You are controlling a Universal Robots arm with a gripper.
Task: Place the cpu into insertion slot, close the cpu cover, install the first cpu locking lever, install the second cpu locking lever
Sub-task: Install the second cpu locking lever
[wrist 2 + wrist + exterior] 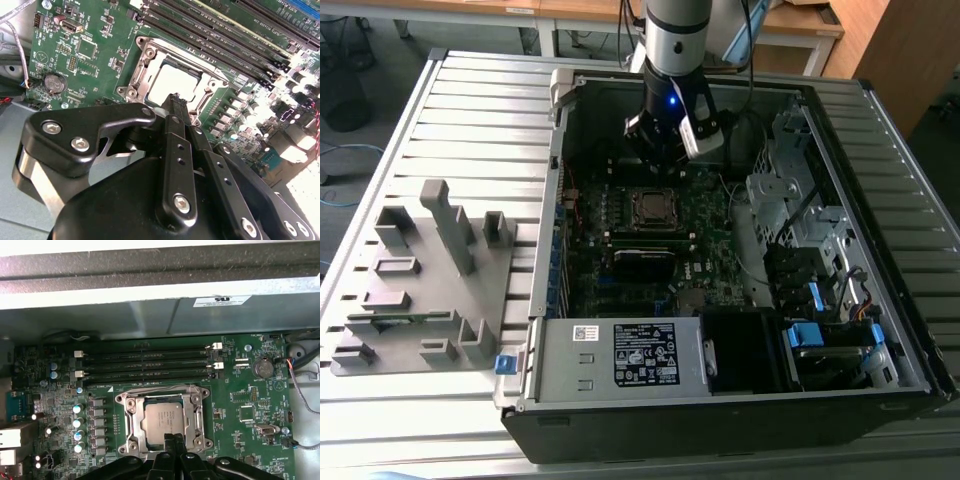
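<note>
Black gripper: the two fingers are seen pressed together, nothing pinched between them; the tips are held just above the near edge of the socket in both wrist views.
Gripper seen from outside: it is hung from the arm inside the open computer case, just beyond the socket in the exterior view.
Silver-grey cpu: it is seated flat in the insertion slot, directly ahead of and below the fingertips; the closest chip edge is partly hidden by them.
Cpu in the second wrist view: the pale metal top is shown just past the fingertips, square, with no long axis to be aligned.
Cpu cover: the silvery frame appears to be laid down around the chip; whether it is latched cannot be told.
Locking levers: thin wire is seen along the far side of the socket, but their state cannot be judged.
Circuit board: dark green, spread around the socket on every side.
Long memory slots: they are laid crosswise beyond the socket, farther from the gripper.
Key relation: the socket is judged to lie straight under the tips, so any contact would be made downward.
</note>
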